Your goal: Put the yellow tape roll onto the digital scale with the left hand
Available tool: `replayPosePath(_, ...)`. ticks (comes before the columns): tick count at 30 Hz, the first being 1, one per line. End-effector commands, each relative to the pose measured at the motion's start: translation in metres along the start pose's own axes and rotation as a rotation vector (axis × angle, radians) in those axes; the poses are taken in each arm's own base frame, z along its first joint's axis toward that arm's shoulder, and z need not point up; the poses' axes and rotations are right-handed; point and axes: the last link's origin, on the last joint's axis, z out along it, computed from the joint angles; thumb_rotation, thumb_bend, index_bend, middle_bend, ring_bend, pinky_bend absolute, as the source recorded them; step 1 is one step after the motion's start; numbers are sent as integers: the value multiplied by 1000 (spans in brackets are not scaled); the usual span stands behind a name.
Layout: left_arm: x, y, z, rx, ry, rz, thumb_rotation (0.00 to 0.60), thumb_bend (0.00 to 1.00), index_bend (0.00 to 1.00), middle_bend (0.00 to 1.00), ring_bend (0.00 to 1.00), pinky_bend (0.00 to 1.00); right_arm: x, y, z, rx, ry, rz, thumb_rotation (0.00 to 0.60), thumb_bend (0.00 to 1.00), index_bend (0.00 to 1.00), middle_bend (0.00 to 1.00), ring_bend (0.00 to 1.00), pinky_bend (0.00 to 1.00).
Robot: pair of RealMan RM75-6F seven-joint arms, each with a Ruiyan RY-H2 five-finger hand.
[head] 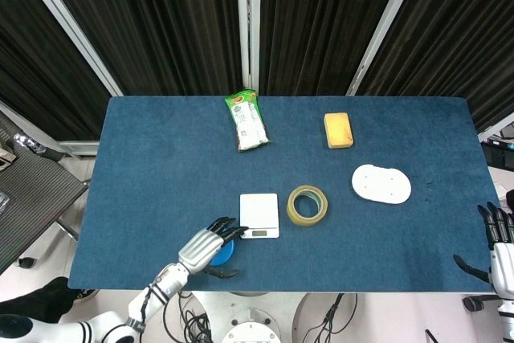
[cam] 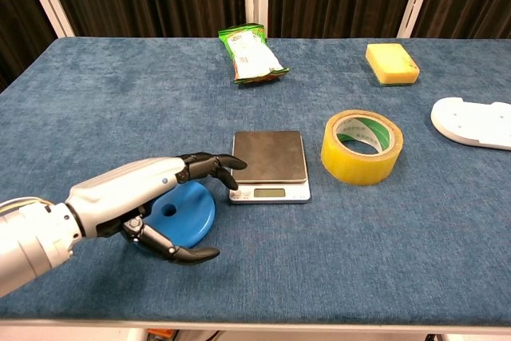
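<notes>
The tape roll (cam: 362, 147) sits untouched on the bench (cam: 96, 101), well to the right of the left hand (cam: 148, 197), beyond the scale (cam: 269, 164). That hand (empty, fingers spread) hovers over a blue disc (cam: 182, 212). Step 1, the reach, is pending; next it must cross over the scale.

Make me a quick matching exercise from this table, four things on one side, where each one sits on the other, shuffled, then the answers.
Things:
1. yellow tape roll
2. blue flat disc with a hole
3. green snack packet
4. yellow rectangular sponge

Places:
A. far edge, near the middle
B. just right of the digital scale
C. under the left hand
D. far right area

Pairs: 1-B, 2-C, 3-A, 4-D
</notes>
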Motion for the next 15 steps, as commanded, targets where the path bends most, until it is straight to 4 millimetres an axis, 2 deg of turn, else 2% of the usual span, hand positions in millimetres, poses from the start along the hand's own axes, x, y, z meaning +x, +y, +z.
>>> replayPosePath(1, -1, -1, 1, 1, -5, 7, 421, 203, 85, 191, 0, 0, 0, 1, 0, -3, 0, 1, 600, 45, 0, 0, 0, 0)
replayPosePath(15, -6, -3, 1, 19, -31, 17, 424, 204, 85, 196, 0, 0, -3, 2, 1, -12, -12, 0, 600, 48, 0, 0, 0, 0)
